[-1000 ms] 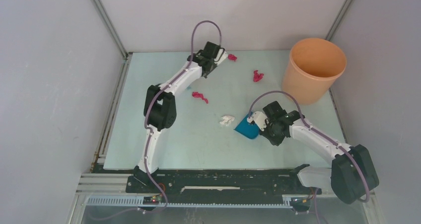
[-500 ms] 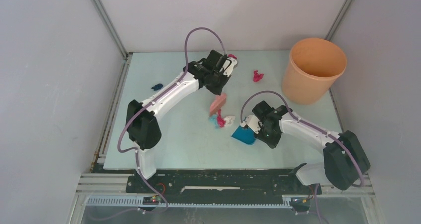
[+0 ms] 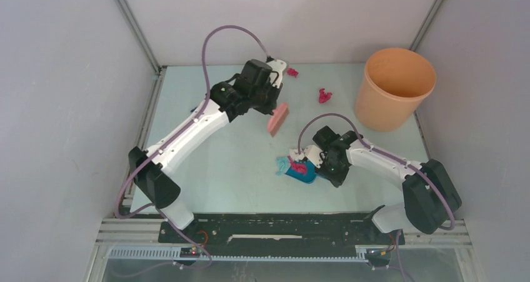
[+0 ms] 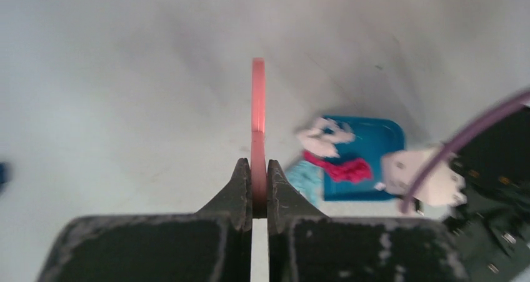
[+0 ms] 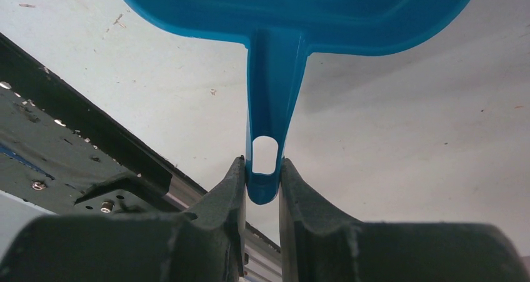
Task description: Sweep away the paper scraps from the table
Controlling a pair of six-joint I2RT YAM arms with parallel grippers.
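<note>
The left gripper [image 4: 252, 188] is clamping shut on the pink brush [image 3: 278, 118]. The right gripper [image 5: 262, 176] is pinching the handle of the blue dustpan [image 3: 306, 176]. Paper scraps [image 3: 299, 166] are lying in it near the middle of the table [image 3: 206, 169], with two pink scraps [image 3: 324, 95] at the far side.

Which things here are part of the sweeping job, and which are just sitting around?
In the job: pink brush, left gripper shut on it; blue dustpan, right gripper shut on its handle; paper scraps at its mouth; two magenta scraps on the table.
Lying about: orange bucket, untouched.
</note>
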